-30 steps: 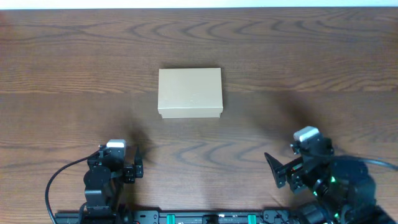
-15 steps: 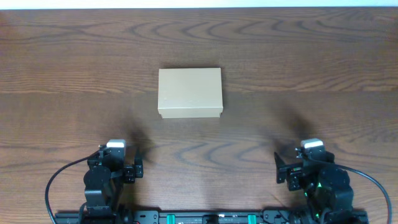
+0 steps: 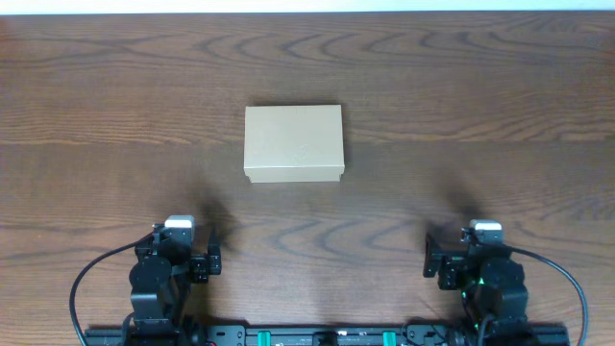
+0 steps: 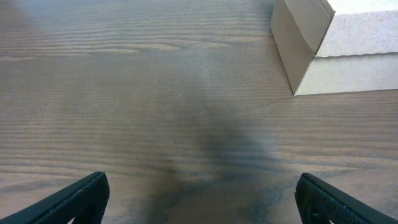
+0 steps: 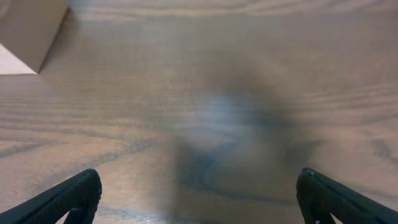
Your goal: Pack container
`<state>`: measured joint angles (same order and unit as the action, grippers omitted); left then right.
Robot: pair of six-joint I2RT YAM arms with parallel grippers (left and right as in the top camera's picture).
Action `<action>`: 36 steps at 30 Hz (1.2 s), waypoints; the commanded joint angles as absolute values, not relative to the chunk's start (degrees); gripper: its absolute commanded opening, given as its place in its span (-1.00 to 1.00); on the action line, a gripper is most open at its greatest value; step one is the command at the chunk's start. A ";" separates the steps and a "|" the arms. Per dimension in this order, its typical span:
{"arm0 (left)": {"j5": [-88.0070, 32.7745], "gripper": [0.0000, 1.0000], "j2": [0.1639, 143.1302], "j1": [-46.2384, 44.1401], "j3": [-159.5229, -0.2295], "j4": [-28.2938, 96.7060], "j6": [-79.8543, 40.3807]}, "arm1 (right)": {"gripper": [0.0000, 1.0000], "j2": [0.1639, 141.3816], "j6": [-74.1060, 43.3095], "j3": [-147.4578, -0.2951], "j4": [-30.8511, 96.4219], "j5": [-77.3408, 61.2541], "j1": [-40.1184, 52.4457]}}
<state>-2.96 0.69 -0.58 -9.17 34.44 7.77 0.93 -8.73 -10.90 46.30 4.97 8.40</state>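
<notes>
**Claws spread wide: left claw (image 3: 181, 254) and right claw (image 3: 467, 259) at near edge, box (image 3: 293, 144) shut at mid-table**

Overhead, the two arms sit at the near edge of the dark wood-grain table (image 3: 461, 96). The left claw is at lower left and the right claw at lower right, both pointing toward the far side. The tan cardboard box lies flat on the table, well ahead of both claws. Sideways it sits between the arms, a little closer to the left one. Its lid (image 3: 293, 133) is down, with the front edge lapping over the near wall.

At the left wrist, two black fingertips (image 4: 81, 196) show in the bottom corners, far apart with bare table between them. The left claw is parted and grips nothing. The box fills the upper right corner, showing its left wall and near wall, and the lid's skirt overhangs the near wall. A soft shadow (image 4: 224, 137) lies on the wood between claw and box.

At the right wrist, the fingertips (image 5: 68, 199) again sit in the bottom corners, set wide with only wood between them. The right claw is parted too and holds nothing. Just one corner of the box shows, at the upper left edge, well ahead of the claw. A blurred dark patch (image 5: 211, 155) marks the table at mid-frame.
</notes>
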 commanded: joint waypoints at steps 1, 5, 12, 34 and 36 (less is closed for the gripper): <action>-2.35 0.91 0.21 -0.30 -8.84 34.33 8.60 | 0.98 0.32 -10.72 -10.04 45.84 5.63 7.68; -2.35 0.91 0.21 -0.30 -8.84 34.33 8.60 | 0.99 0.32 -7.49 -10.04 46.02 5.54 7.68; -2.35 0.92 0.21 -0.30 -8.84 34.35 8.60 | 0.99 0.32 -6.61 -10.07 45.84 5.58 7.68; -2.35 0.91 0.21 -0.30 -8.84 34.39 8.60 | 0.99 0.32 -6.59 -10.07 45.84 5.58 7.68; -2.35 0.91 0.21 -0.30 -8.84 34.39 8.60 | 0.98 0.32 -6.61 -10.07 45.84 5.58 7.68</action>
